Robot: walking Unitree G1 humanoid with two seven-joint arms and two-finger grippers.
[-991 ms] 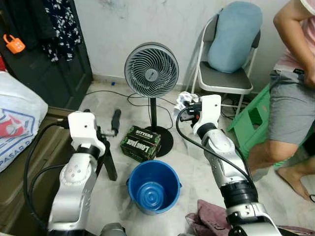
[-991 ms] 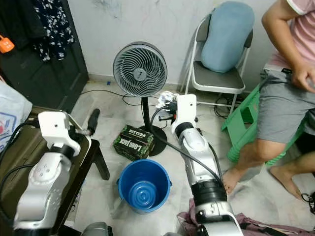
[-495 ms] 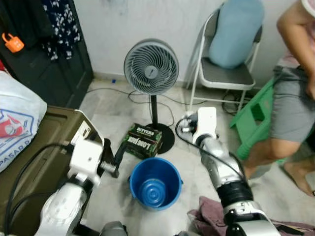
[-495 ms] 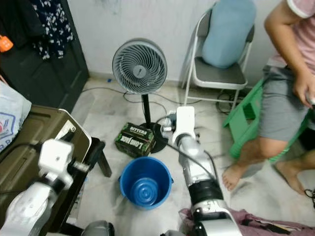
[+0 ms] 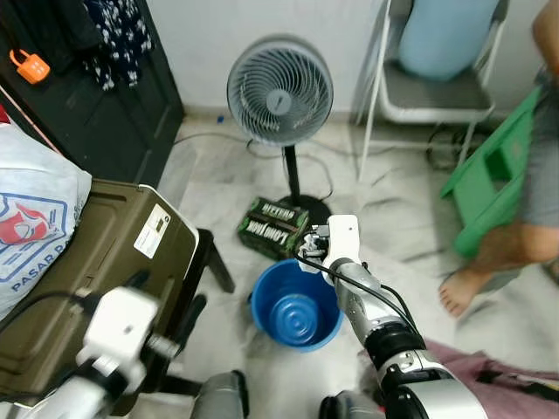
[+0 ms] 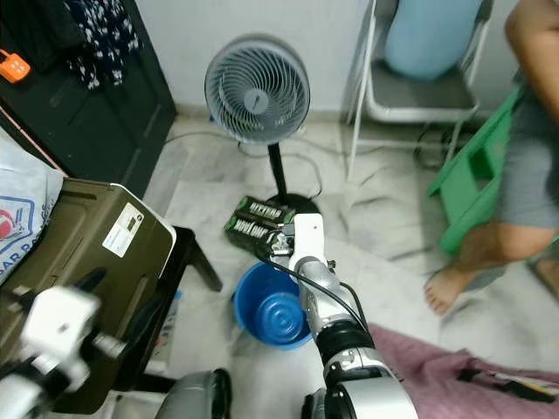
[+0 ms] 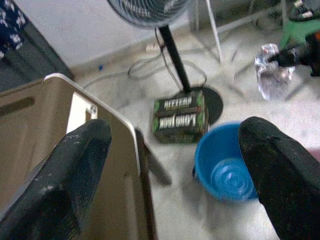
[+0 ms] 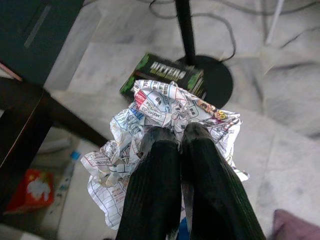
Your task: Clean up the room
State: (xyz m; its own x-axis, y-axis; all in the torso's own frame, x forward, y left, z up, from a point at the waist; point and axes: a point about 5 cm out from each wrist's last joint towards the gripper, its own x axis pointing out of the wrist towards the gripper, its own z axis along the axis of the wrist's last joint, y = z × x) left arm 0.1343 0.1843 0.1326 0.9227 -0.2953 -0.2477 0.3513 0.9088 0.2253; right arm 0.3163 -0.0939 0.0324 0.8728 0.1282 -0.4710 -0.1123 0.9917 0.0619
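Observation:
My right gripper [image 8: 175, 134] is shut on a crumpled printed paper [image 8: 167, 107]. In the eye views it [image 5: 311, 242] hangs just above the far rim of a blue bucket [image 5: 297, 312] on the floor. The paper also shows as a pale wad [image 7: 272, 70] above the bucket [image 7: 225, 170] in the left wrist view. My left gripper [image 7: 172, 137] is open and holds nothing, at my left beside the olive trunk [image 5: 87, 271]; it is blurred in the eye views.
A green Long Jack box [image 5: 275, 229] lies by the base of a standing fan [image 5: 279, 92]. A printed bag [image 5: 35, 209] rests on the trunk. At the right are a folding chair [image 5: 437, 83], a green stool [image 5: 498, 170], a person's foot [image 5: 458, 292] and a pink cloth [image 5: 489, 384].
The camera has tilted down and shifted. My right gripper has come down with the paper from near the fan to the bucket's rim. My left arm has moved roughly level at the left.

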